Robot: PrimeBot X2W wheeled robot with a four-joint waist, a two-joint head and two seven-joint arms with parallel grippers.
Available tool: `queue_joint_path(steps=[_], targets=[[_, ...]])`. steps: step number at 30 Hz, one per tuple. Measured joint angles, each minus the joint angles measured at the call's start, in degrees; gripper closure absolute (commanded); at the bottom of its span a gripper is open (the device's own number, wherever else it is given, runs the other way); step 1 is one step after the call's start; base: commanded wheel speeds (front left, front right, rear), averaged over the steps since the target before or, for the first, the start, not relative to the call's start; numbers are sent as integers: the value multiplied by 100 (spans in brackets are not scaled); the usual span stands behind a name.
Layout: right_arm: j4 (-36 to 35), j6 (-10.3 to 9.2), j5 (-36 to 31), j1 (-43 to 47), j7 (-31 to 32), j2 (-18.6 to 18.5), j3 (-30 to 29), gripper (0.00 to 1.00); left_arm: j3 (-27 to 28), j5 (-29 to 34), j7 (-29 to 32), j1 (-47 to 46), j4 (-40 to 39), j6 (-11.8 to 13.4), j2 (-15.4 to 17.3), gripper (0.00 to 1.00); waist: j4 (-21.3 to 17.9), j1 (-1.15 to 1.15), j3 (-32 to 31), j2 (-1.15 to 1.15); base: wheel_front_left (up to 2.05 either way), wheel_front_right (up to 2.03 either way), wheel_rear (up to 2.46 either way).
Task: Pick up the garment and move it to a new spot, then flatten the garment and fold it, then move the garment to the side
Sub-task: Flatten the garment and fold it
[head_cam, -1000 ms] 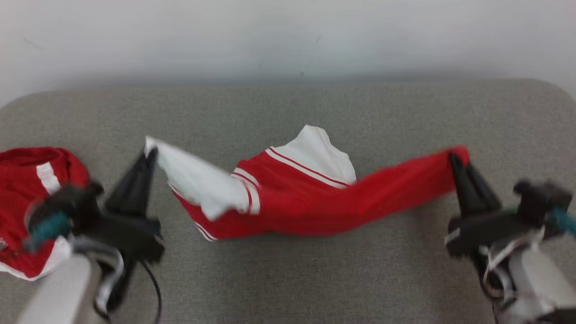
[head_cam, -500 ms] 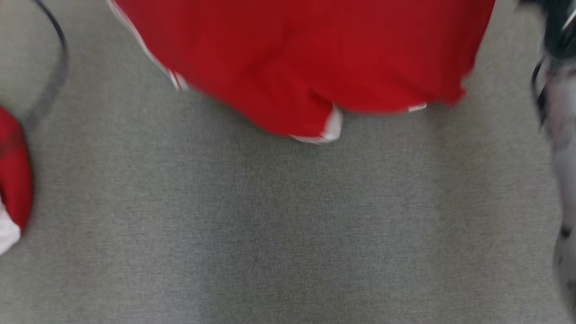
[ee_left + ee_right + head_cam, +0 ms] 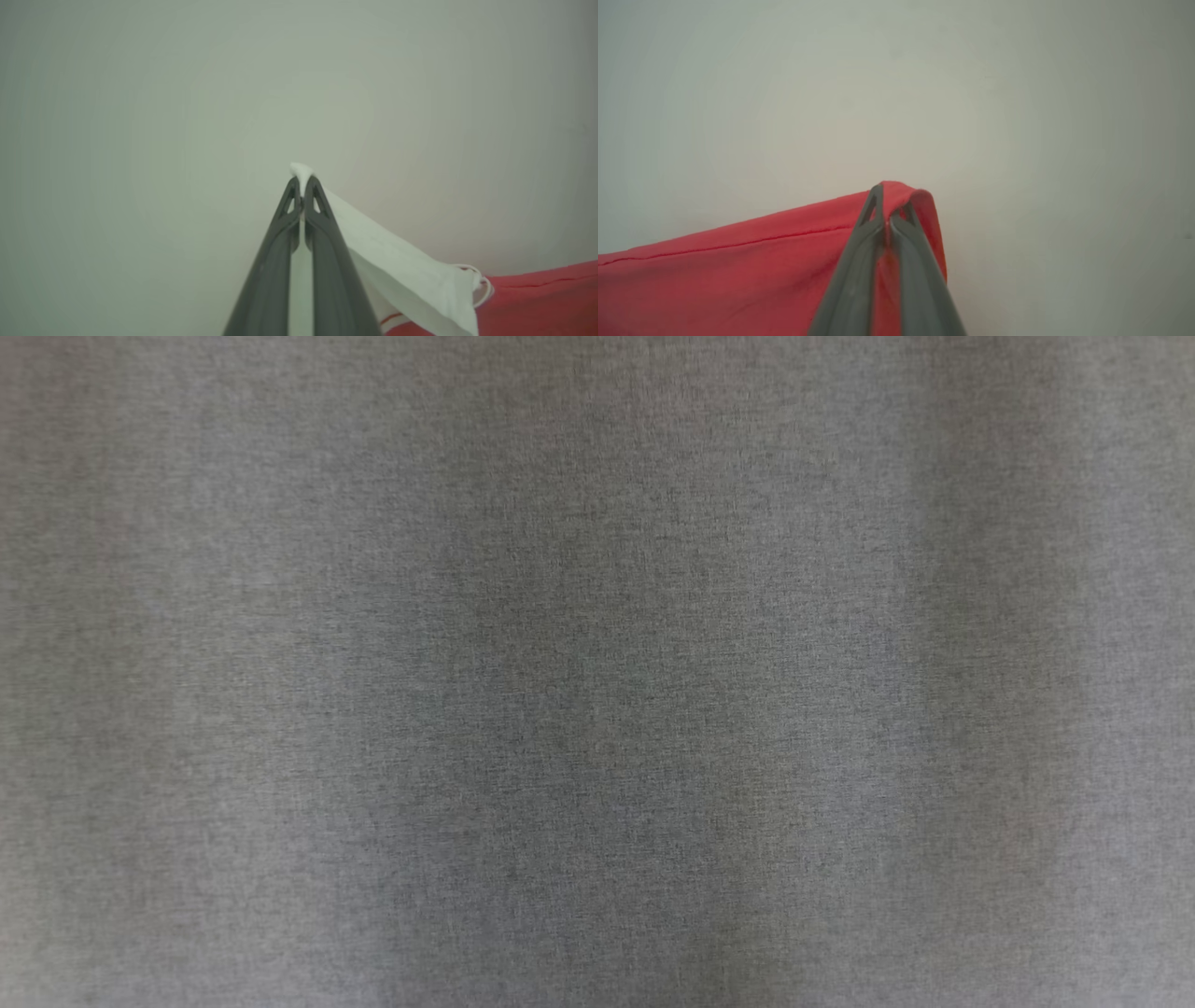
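Two corners of the garment (image 3: 738, 270) are pinched: a white one in the tightly closed left gripper (image 3: 302, 186), a red one in the closed right gripper (image 3: 888, 210). The cloth is judged soft, light and limp, best taken at corners or hems. It is held raised before the pale wall (image 3: 140, 116), trailing from both sets of fingertips.

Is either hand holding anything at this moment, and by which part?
Both hold the garment: the left hand is shut on a white corner, the right hand on a folded red edge.
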Motion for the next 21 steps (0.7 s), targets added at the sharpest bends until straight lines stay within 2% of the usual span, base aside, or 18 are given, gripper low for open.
queue_joint_path(steps=[6, 12, 16, 21], targets=[[381, 0, -75, -342, -189, 7, 264, 100, -237, 65, -212, -282, 423, -1, -32, 100, -32, -1, 100, -1, 0, 0, 0], [509, 0, 91, -224, -358, -76, 667, 100, -377, -156, -482, -180, 709, -1, 18, 100, -20, -1, 167, -1, 0, 0, 0], [383, 0, 325, 191, -490, -227, 1026, 100, -539, -368, -888, 256, 416, -1, 41, 100, 6, -2, 111, -1, 0, 0, 0], [-8, 0, 858, 1044, -679, -441, 1379, 100, -577, -994, -1229, 1250, 10, -1, -5, 100, 74, -1, -97, -1, 0, 0, 0]])
